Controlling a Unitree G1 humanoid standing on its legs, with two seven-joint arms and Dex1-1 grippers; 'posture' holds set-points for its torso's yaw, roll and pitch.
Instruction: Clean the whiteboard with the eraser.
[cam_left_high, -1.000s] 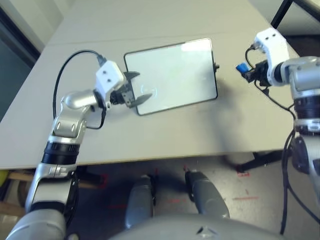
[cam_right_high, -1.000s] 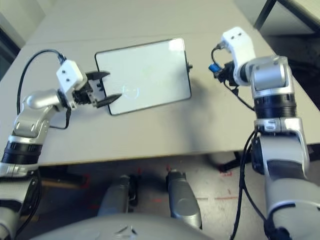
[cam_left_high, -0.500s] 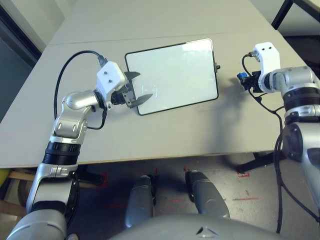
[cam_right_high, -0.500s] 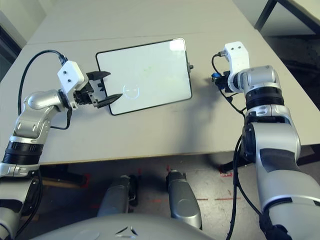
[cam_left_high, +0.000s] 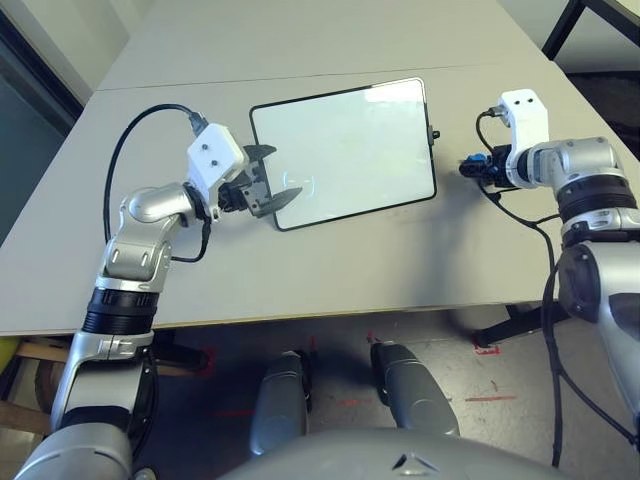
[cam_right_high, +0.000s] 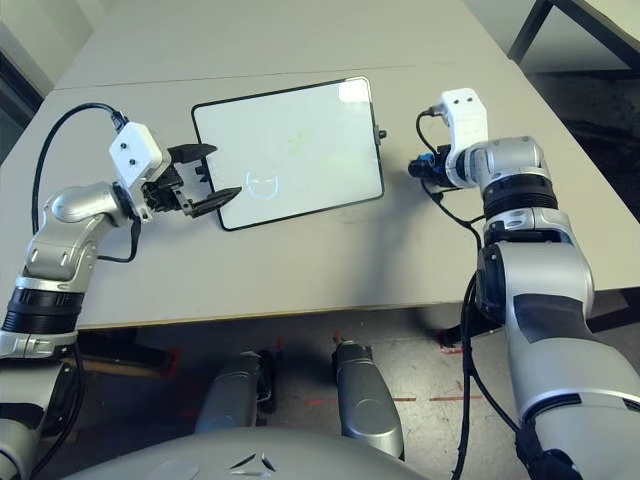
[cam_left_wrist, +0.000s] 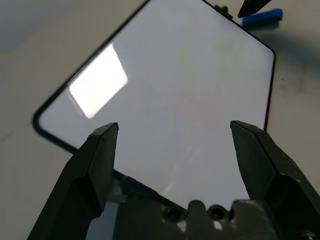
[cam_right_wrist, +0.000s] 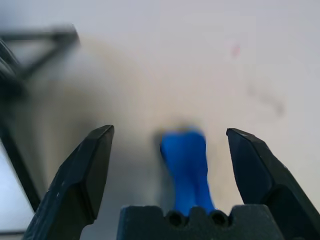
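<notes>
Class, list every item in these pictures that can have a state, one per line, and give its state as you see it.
whiteboard: flat on the table, surface looks wiped, no clear scribbles visible.
eraser: on the table beside the whiteboard, lying between the right hand's spread fingers, not gripped.
left hand: open, hovering at the whiteboard's near-left corner, holding nothing.
right hand: open, fingers wide apart either side of the eraser.
</notes>
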